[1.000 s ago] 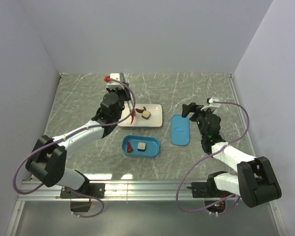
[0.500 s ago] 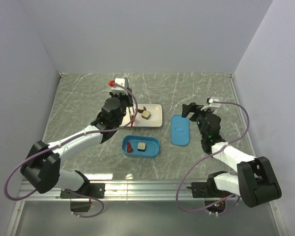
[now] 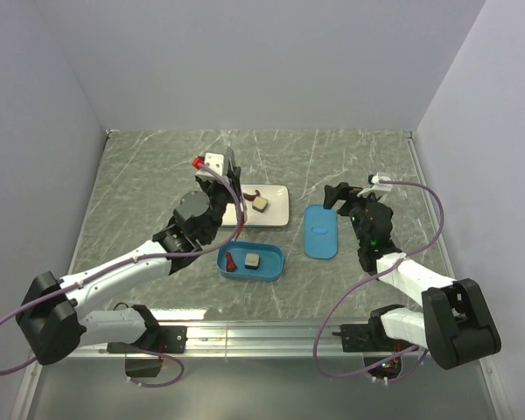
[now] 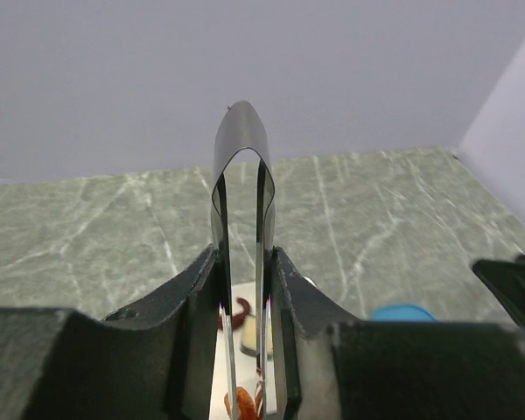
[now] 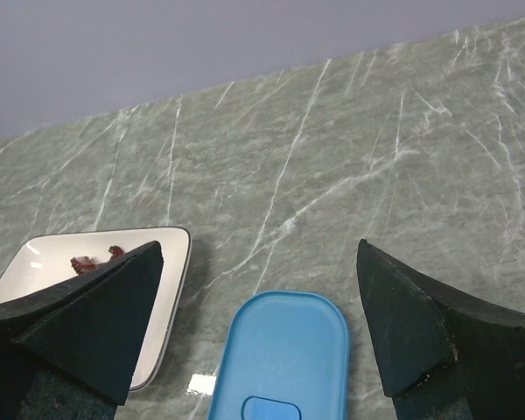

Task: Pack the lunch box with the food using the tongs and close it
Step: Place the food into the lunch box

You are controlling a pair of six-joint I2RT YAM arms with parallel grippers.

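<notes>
**Lunch box open and partly filled, tongs carry the next piece**

The lunch box stands open on the table, near the arm bases and just in front of the white plate, so each piece has only a short way to go. Its lid lies flat to the right, apart from the box. It is below the right gripper, whose jaws stand wide and hold nothing; I judge that this gripper waits there for the closing. The left gripper is pressed tight on the tongs and squeezes the two legs nearly parallel. An orange-red piece seems pinched between the leg ends. In the box lie a dark red piece and a whitish cube. A second cube is left on the plate.

Compared with one second ago, the left arm has pulled back toward the bases. The tongs have moved from the far part of the plate to its near edge, on the side of the box. The right arm has not moved.
</notes>
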